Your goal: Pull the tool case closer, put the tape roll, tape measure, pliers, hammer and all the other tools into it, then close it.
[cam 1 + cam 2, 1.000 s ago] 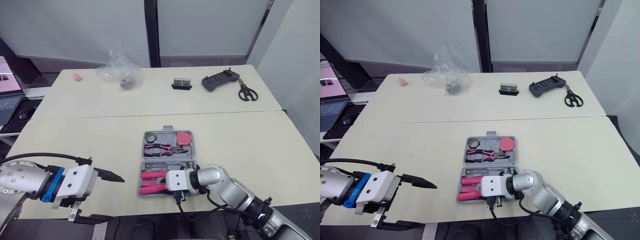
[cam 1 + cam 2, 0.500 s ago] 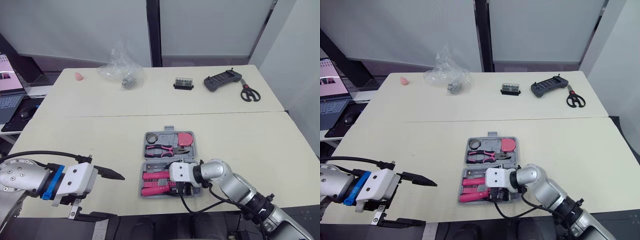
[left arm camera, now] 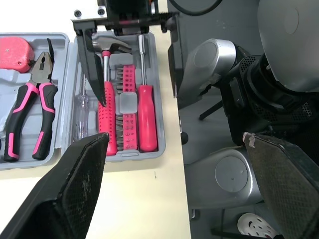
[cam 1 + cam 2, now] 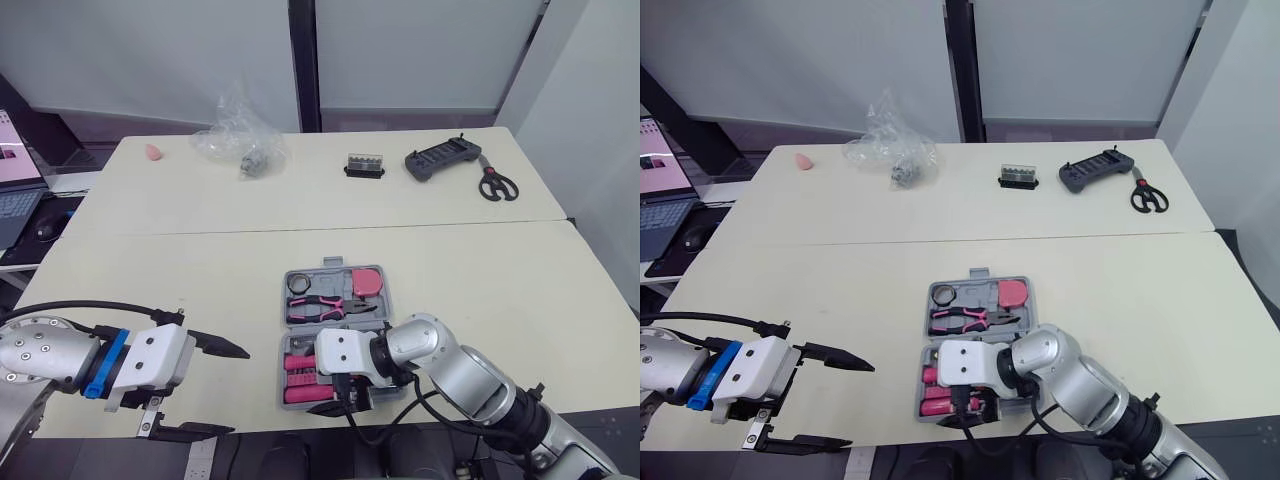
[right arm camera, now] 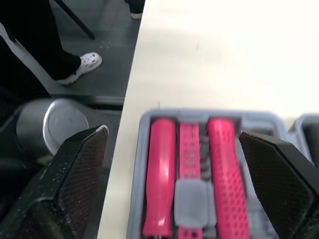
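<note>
**Jaws wide on both arms, case open and filled**

We see the left gripper at the near edge of the table, off to the left. Its fingers are spread wide with nothing between them, and it is well apart from the case.

The right gripper hangs over the near half of the case, its jaws likewise apart and holding nothing. One finger reaches down alongside the hammer; we cannot tell whether it touches.

The case lies flat with its lid open, close to the table's near edge, about midway across. In the near half we make out the hammer, a bit rack and a screwdriver, side by side. The far half holds the tape roll, the pliers and the tape measure.

On the far table we see a plastic bag and scissors, well apart from the case.
</note>
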Robot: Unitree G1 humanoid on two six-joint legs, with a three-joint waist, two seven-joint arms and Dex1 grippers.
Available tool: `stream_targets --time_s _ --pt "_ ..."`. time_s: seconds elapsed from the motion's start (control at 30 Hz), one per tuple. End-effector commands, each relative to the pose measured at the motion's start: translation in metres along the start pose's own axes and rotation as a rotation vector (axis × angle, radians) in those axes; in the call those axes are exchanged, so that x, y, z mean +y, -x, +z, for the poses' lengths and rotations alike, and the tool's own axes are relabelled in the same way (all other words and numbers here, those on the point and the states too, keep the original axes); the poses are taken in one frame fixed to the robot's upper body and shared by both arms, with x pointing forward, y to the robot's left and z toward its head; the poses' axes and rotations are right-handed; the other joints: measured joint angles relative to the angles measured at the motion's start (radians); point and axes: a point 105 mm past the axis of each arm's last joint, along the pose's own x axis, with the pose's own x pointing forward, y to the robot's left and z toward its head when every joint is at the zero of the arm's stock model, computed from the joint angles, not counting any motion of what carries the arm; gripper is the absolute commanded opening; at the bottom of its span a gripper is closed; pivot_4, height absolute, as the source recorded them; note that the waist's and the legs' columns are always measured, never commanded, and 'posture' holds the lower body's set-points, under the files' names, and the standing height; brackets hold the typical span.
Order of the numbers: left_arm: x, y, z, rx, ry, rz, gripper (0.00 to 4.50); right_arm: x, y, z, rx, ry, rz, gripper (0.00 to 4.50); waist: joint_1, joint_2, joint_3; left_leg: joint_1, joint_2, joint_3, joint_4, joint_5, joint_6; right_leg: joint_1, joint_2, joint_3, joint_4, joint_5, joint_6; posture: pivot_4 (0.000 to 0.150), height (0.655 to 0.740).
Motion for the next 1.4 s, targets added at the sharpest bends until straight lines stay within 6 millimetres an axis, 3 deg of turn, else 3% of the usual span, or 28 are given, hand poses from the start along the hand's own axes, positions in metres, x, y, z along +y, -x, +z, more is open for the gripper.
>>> stream_targets --time_s 0.03,0.3,0.6,0.8,1.07,1.1,1.2,1.27,1.4 --pt "-0.001 -0.002 0.003 -0.004 -0.012 -0.006 4.50 0.003 0.005 0.023 -0.020 0.021 0.006 4.47 0.000 0.000 0.000 -0.001 0.000 0.000 0.000 0.000 0.000 -0.001 0.000 0.000 0.000 0.000 0.000 0.150 0.7400" --pt "0.001 -0.003 0.002 -0.005 -0.016 0.002 4.50 -0.007 0.014 0.030 -0.005 0.031 -0.019 4.47 0.000 0.000 0.000 -0.001 0.000 0.000 0.000 0.000 0.000 -0.001 0.000 0.000 0.000 0.000 0.000 0.150 0.7400" --pt "0.032 0.004 -0.001 -0.041 0.025 0.219 4.50 -0.044 0.047 0.004 0.019 0.064 -0.119 4.47 -0.001 0.000 0.000 -0.001 0.000 0.000 0.000 0.000 0.000 -0.001 0.000 -0.001 0.000 0.000 0.000 0.150 0.7400" --pt "0.046 0.010 -0.016 -0.021 0.063 0.372 4.50 -0.065 0.099 -0.013 0.050 0.094 -0.199 4.47 0.000 0.000 0.001 -0.002 0.000 0.000 0.001 0.000 0.000 -0.001 -0.001 -0.001 0.000 0.000 0.000 0.150 0.7400" --pt "0.068 0.032 -0.054 0.086 0.117 0.563 4.50 -0.092 0.166 -0.067 0.213 0.058 -0.372 4.47 0.004 0.000 0.001 -0.002 0.000 0.001 0.001 0.000 0.000 -0.001 -0.001 -0.001 0.000 0.000 0.000 0.150 0.7400" --pt "0.070 0.033 -0.057 0.091 0.119 0.576 4.50 -0.094 0.170 -0.072 0.229 0.059 -0.383 4.29 0.004 0.000 0.001 -0.003 0.000 0.001 0.001 0.000 0.000 -0.001 -0.001 -0.001 0.000 0.000 0.000 0.150 0.7400" --pt "0.078 0.037 -0.062 0.093 0.117 0.615 3.91 -0.099 0.180 -0.086 0.259 0.053 -0.414 3.52 0.003 0.001 0.001 -0.003 0.000 0.001 0.001 0.000 0.000 -0.001 -0.001 0.000 0.000 0.000 0.000 0.150 0.7400" --pt "0.081 0.036 -0.061 0.081 0.114 0.622 3.29 -0.101 0.183 -0.089 0.251 0.040 -0.425 2.81 0.002 0.001 0.001 -0.003 0.000 0.001 0.001 0.000 0.000 -0.001 -0.001 0.000 0.000 0.000 0.000 0.150 0.7400" --pt "0.080 0.031 -0.059 0.062 0.106 0.592 1.95 -0.097 0.181 -0.080 0.195 0.037 -0.395 1.83 0.002 0.001 0.002 -0.003 0.000 0.001 0.001 0.000 -0.001 -0.001 -0.001 0.000 0.000 0.000 0.000 0.150 0.7400"
